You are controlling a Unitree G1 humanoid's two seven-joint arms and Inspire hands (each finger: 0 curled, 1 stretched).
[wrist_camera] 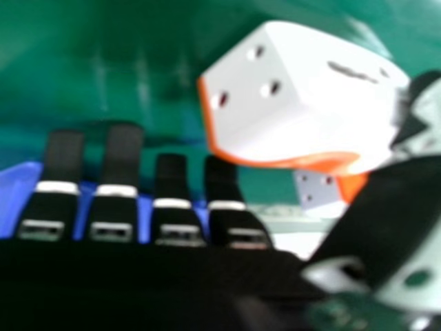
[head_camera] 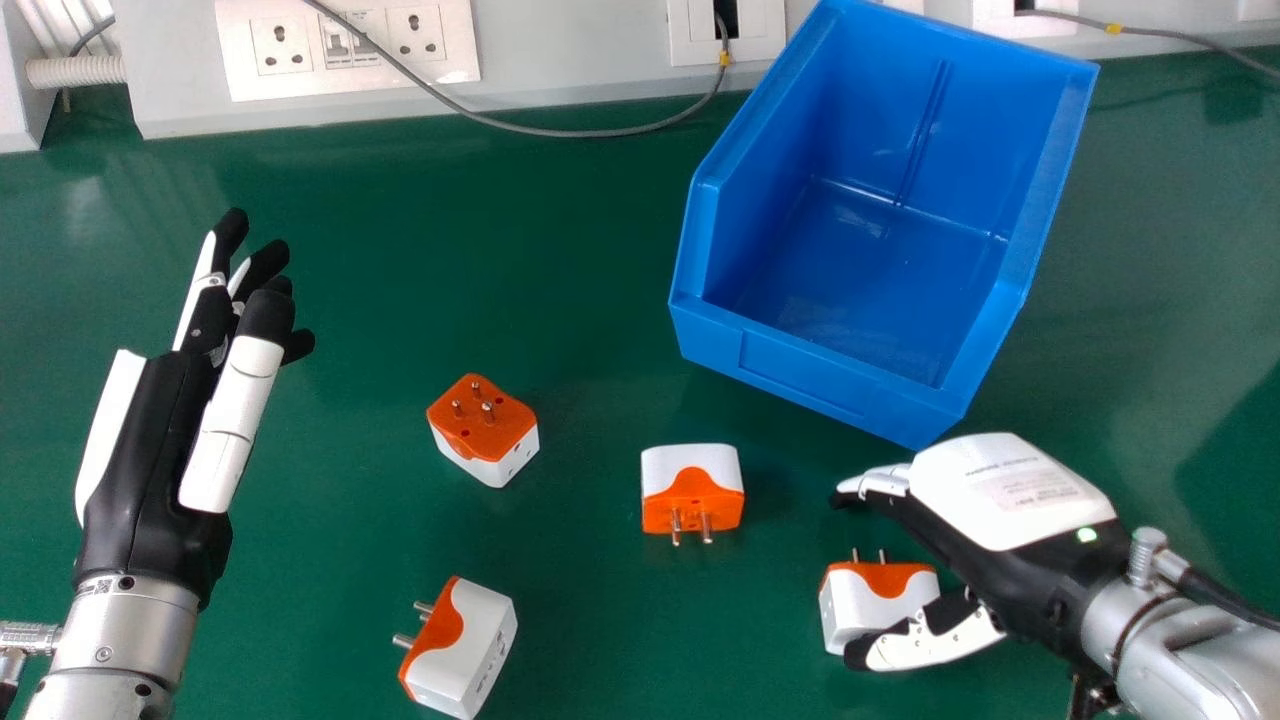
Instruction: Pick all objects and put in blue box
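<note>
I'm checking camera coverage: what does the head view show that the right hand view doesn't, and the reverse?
Head view alone: the wall sockets and the adapters' pins.
Right hand view alone: three round holes in an end of the nearest adapter.
Both: that adapter, the right hand, the blue box, the green table and another adapter; which one, I can't tell.

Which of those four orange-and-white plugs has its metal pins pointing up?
The plug nearest the left hand: its orange face is on top. The other three lie with their pins pointing sideways.
</note>
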